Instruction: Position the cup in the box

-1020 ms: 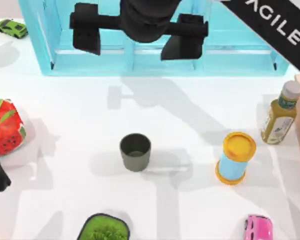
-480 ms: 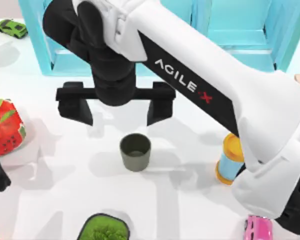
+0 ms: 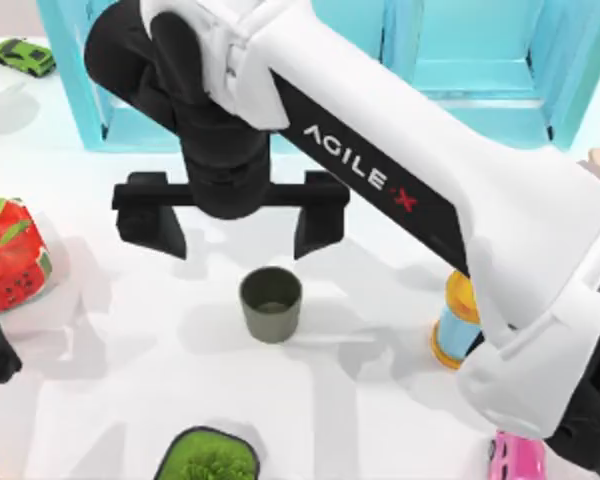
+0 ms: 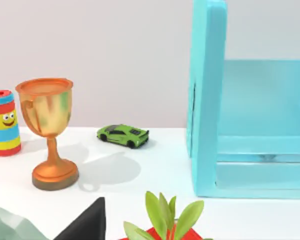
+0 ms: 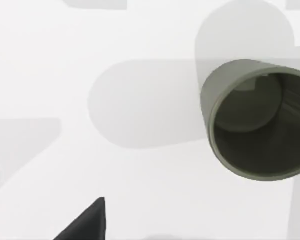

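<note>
"AGILE X" stands in white letters, the X red, on the right arm's [image 3: 400, 170] black band.

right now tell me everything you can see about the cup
The cup is small, round, dark grey-green with plain matt sides, slightly tapered, no handle. It stands upright and empty on the white table, near the middle, outside the blue box. Nothing touches it: the right end effector hovers open just behind it, its fingers spread wider than the cup. The right wrist view looks down into its open mouth.
</note>
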